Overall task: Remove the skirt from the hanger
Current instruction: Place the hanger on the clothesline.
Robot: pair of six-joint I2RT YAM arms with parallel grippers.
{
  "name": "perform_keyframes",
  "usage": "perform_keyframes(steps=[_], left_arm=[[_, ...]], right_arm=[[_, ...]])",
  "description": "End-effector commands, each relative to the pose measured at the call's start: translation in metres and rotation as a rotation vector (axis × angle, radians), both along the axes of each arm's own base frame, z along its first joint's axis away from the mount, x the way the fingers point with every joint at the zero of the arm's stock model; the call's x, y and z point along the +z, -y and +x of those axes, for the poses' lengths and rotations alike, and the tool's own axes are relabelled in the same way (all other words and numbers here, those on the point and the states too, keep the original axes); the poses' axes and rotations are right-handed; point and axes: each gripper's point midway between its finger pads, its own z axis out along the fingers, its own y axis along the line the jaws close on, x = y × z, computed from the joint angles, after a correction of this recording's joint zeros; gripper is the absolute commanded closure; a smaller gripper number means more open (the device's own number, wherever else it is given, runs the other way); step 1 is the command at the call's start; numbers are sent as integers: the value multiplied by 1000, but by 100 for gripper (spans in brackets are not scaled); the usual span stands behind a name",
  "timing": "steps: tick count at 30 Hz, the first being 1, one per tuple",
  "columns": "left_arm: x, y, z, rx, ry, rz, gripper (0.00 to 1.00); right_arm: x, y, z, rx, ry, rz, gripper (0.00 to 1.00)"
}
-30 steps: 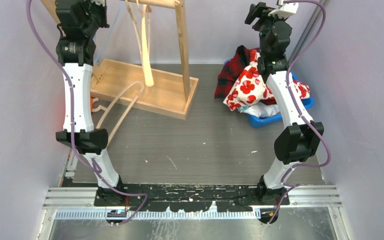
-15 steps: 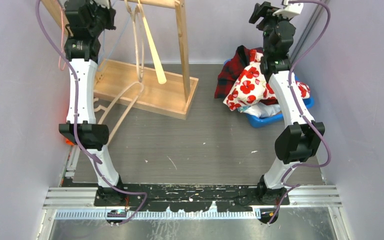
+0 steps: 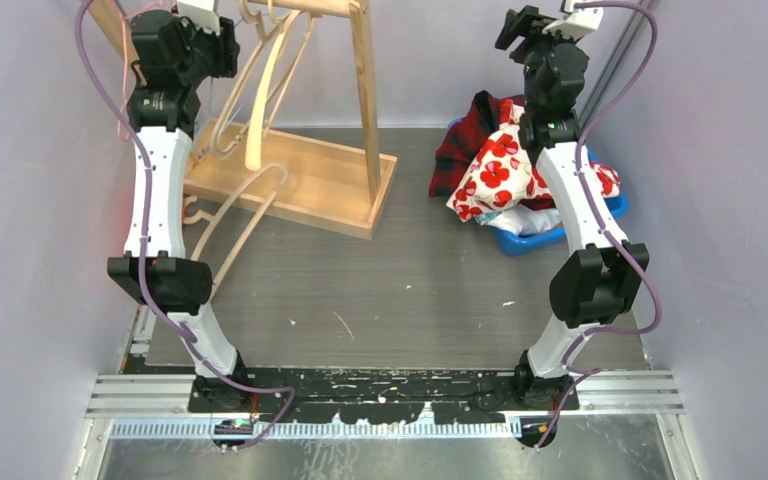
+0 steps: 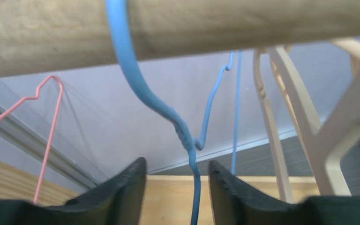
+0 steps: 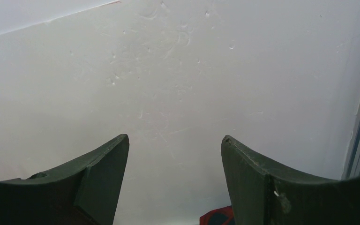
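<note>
Left gripper (image 4: 177,165) is parted under wooden rail (image 4: 243,21), upper left; blue wire hanger (image 4: 187,136) is seen between the jaws, ungripped. Pink wire hanger (image 4: 51,117) hangs left, cream hangers (image 4: 304,122) right. Right gripper (image 5: 174,140) is held wide, empty. Floral skirt (image 3: 495,165) is heaped on blue bin (image 3: 530,241), right side.

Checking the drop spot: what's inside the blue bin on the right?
A white garment with red flowers lies on top, over red-and-black plaid cloth and something white. The right arm crosses the blue bin, hiding the rest.
</note>
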Motion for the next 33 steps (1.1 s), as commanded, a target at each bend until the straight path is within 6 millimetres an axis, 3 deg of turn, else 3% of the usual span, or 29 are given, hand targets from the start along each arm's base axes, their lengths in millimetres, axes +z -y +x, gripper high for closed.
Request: perform_keyframes(steps=[1,6,14,19,26,29,33], left_arm=[[48,-6,-43,15,99,32,42],[62,-12,-75,41,119,62,24],[78,-15,-139,56,146,96,21],[63,-18,-189,82,119,73,22],[-22,-23,-256,133,-77,-3,27],[-72,-26,-274,168,-206,-25,28],[-121,-26,-283,187,-309,-65,31]], right_arm=[[28,-4,-15,32,79,19,23],[24,-9,-13,64,80,45,23],[24,-17,-9,112,81,75,24],[25,-20,-4,127,79,73,24],[26,-23,-2,140,85,76,24],[21,-23,3,144,82,81,24],[10,-24,10,145,71,92,24]])
